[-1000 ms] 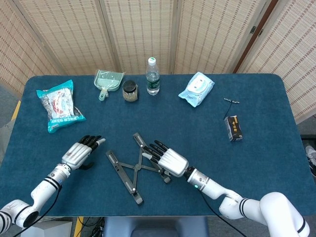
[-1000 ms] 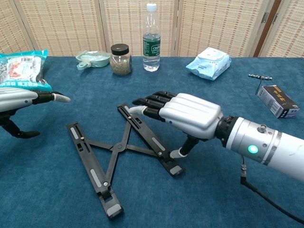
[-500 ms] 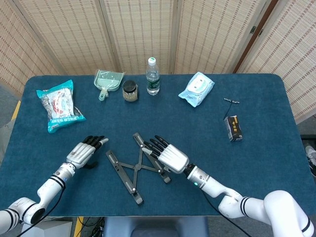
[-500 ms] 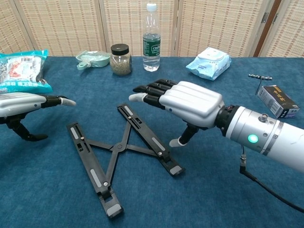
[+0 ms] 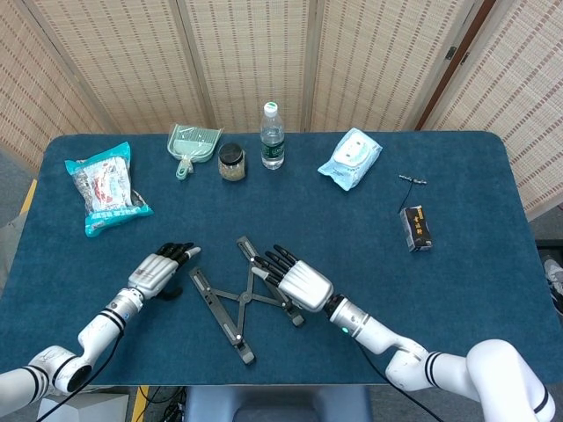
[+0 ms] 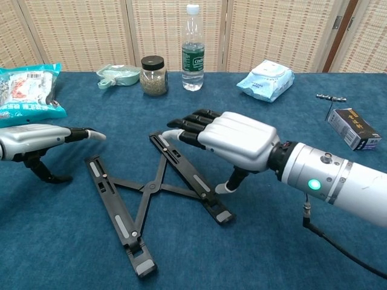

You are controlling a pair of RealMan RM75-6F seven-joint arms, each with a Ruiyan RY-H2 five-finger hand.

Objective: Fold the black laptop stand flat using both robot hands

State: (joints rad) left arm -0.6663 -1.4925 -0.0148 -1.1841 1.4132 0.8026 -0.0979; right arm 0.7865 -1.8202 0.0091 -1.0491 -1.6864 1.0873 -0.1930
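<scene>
while black laptop stand lies spread in an x, left hand and right hand hover empty, fingers extended; glass jar holds grains.

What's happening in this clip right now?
A two-armed robot is set to fold a black X-shaped laptop stand that lies spread open on the blue table. The right hand hovers over the stand's right rail, fingers extended, thumb down beside it. The left hand is open just left of the left rail. Neither hand grips the stand yet, and folding has not begun.
</scene>
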